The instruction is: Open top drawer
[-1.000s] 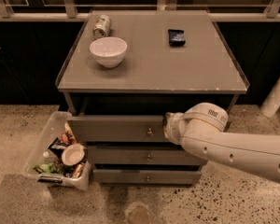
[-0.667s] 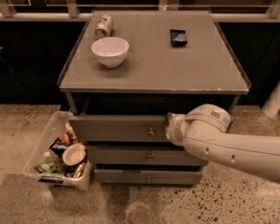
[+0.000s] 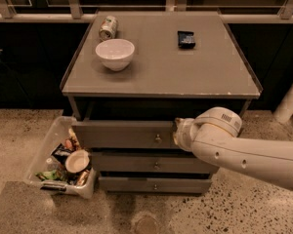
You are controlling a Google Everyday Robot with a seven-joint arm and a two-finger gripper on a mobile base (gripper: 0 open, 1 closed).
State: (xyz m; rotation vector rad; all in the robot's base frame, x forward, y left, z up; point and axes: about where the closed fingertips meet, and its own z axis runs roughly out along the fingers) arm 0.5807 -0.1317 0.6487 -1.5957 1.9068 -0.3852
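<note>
Top drawer [image 3: 122,134]: a wide grey wooden front, directly under the cabinet top [image 3: 161,77], with a dark gap between the two. One small round metal knob [image 3: 157,139] sits at its centre. Its front reads taller and wider than the two grey drawers [image 3: 136,163] below it at 6 o'clock, which carry the same knob. We cannot tell how far out it stands.

Gripper [image 3: 177,133]: at 3 o'clock of the knob, just beside it and against the drawer front. The white arm [image 3: 244,155] comes in from 4 o'clock, and its wrist covers the gripper. We cannot tell its state, but it does not hold the knob.

On the cabinet top:
- a white bowl [image 3: 115,53] at 11 o'clock of the drawer
- a can [image 3: 108,28] lying on its side beyond the bowl; we cannot read its print
- a dark packet [image 3: 186,39] at 1 o'clock; no writing legible to us

On the speckled floor at 8 o'clock of the drawer, a pale bin [image 3: 43,152] holds mixed litter.
</note>
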